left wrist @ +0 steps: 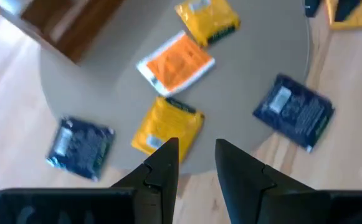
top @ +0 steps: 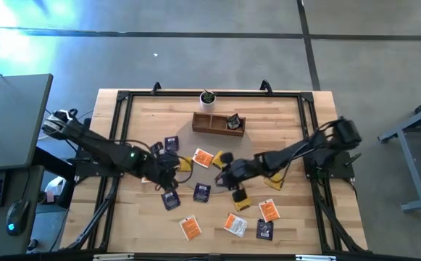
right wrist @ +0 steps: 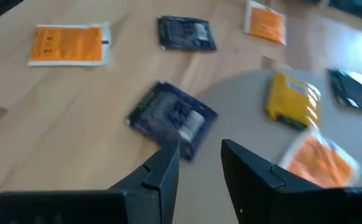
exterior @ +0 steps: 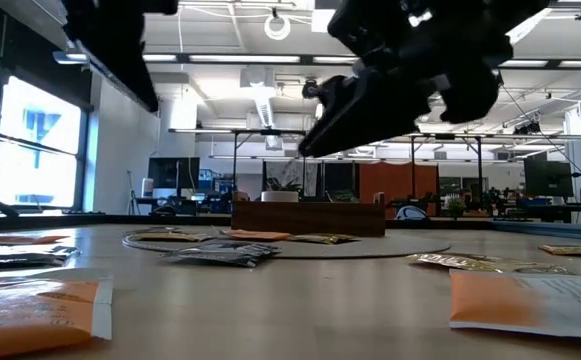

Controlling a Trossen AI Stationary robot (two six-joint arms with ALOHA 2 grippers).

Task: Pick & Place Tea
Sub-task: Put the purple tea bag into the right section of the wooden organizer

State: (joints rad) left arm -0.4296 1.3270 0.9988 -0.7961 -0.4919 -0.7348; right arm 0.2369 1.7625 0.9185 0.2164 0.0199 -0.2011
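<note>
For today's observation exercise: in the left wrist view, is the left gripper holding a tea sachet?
No. The left gripper has open, empty fingers above a yellow sachet lying flat on the grey mat.

Wooden tabletop [top: 282,123] with black frame. Brown tray [top: 211,124] near the far edge, one dark sachet [top: 233,122] sitting in it, white plant pot [top: 207,98] just behind. Left pincer [top: 168,172] over the round grey mat [top: 250,148], near a yellow sachet [top: 184,164]. Right pincer [top: 223,176] over the mat's near edge, beside an orange sachet [top: 204,158]. Purple sachets [top: 201,192] and orange ones [top: 190,228] are scattered toward the near edge. Both pincers seem empty, hard to tell from above.
</note>
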